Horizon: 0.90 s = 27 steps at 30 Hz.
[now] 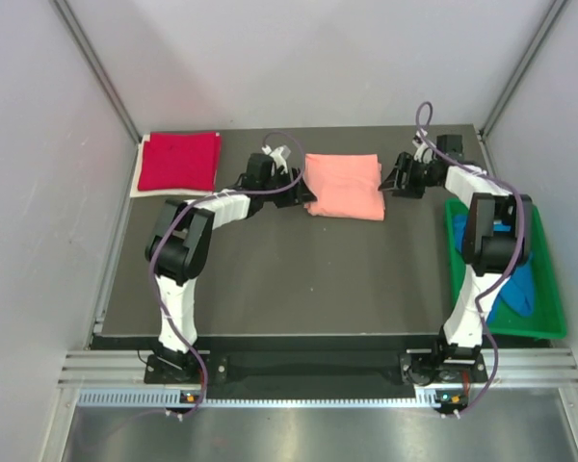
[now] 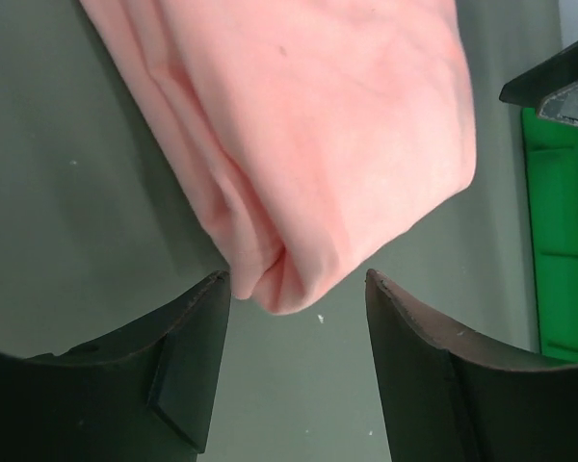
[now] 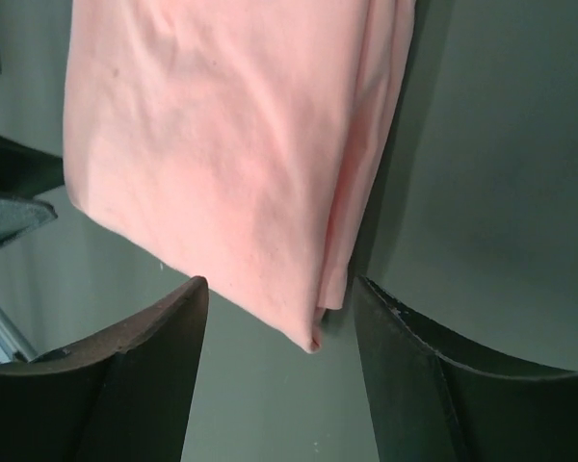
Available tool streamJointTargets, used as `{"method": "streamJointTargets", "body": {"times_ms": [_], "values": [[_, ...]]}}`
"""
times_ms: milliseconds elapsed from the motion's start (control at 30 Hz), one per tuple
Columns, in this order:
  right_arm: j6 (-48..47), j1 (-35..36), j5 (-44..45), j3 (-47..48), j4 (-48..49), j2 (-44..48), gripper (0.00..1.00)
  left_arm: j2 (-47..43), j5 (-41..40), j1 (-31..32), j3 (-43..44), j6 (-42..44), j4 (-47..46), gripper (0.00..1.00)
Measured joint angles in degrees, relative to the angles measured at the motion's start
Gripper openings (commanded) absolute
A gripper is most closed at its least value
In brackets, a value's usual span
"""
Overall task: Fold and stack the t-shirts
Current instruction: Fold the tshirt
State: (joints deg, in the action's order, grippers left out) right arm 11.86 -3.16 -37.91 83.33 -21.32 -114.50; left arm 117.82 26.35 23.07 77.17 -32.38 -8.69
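Nearest of all lies a brushed steel sheet (image 1: 299, 433), and just beyond it a pale aluminium rail (image 1: 308, 366) that carries both arm bases side by side. From the rail a dark grey matte surface (image 1: 308, 279) runs back to the far wall, with a few small pale specks on it in the wrist views.

At the right edge a green tray (image 1: 556, 308) sits on the surface. It holds the bright blue tee (image 1: 520, 289), bunched and partly hidden behind the right arm.

Both arms reach to the far middle, where the salmon-pink tee (image 1: 345, 186) lies folded into a flat rectangle on the surface. The left fingers (image 2: 188, 356) stand spread at its near left corner. The folded corner lies in the gap between them, close beside one tip, and is not pinched. The right fingers (image 3: 144, 366) are likewise released and spread at the tee's right side, with a corner of cloth lying loose between them.

In the far left corner the crimson-red tee (image 1: 178, 161) lies folded square on a white sheet (image 1: 146, 188), well apart from the pink one.

Plain white walls (image 1: 318, 58) close in the left, right and far sides, with slanted aluminium struts (image 1: 96, 63) rising along the corners.
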Motion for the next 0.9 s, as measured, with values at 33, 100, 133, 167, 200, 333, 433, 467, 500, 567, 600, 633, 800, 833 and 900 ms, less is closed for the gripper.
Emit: {"method": "streamJointTargets", "body": {"times_ms": [33,100,133,167,200,333,433,467,500,567,600,633,800,833,900], "values": [[-0.4,0.0,-0.6,-0.2,-0.2,-0.4,0.62,0.4,0.2,0.0,-0.2,0.1,-0.1,0.62],[-1.4,0.0,-1.7,-0.9,-0.1,-1.2,0.62,1.5,0.5,-0.3,-0.2,0.2,-0.7,0.59],[-1.8,0.0,-2.3,-1.2,-0.1,-1.6,0.61,2.2,0.7,-0.4,-0.2,0.2,-0.9,0.58],[-2.2,0.0,-2.9,-1.7,-0.1,-2.1,0.60,2.9,0.7,-0.4,-0.2,0.2,-1.0,0.57],[-2.4,0.0,-3.4,-2.1,-0.2,-2.5,0.59,3.6,0.8,-0.5,-0.2,0.2,-1.2,0.53],[-2.7,0.0,-4.5,-4.4,1.0,-4.1,0.44,5.4,1.2,-0.6,-0.2,-0.4,-2.4,0.35],[-2.5,0.0,-5.2,-6.6,2.7,-4.2,0.15,5.8,1.3,-0.5,-0.2,-0.7,-2.5,0.13],[-2.3,0.0,-5.1,-7.6,3.7,-4.2,0.00,5.8,1.3,-0.3,-0.2,-0.9,-2.6,0.08],[-2.1,0.0,-5.0,-8.4,4.3,-4.2,0.00,5.8,1.3,-0.3,-0.2,-1.0,-2.8,0.00],[-1.0,0.0,-5.6,-10.0,5.7,-4.0,0.00,5.8,1.1,-0.3,-0.2,-1.1,-2.8,0.00],[-0.7,0.0,-5.5,-10.7,6.5,-3.6,0.00,5.8,1.0,-0.3,-0.2,-1.3,-2.8,0.00],[-0.5,0.0,-5.4,-11.4,7.3,-3.2,0.00,5.8,0.9,-0.3,-0.2,-1.4,-2.7,0.00],[0.8,0.0,-4.4,-17.0,10.7,0.2,0.00,4.5,-1.8,0.2,-0.6,-2.9,0.1,0.00],[1.0,0.0,-4.1,-18.4,11.1,1.3,0.00,3.7,-2.3,0.3,-1.0,-3.0,1.0,0.00],[1.7,0.1,-3.7,-21.8,11.7,3.8,0.00,1.9,-3.1,0.7,-2.1,-3.3,3.5,0.00]]}}
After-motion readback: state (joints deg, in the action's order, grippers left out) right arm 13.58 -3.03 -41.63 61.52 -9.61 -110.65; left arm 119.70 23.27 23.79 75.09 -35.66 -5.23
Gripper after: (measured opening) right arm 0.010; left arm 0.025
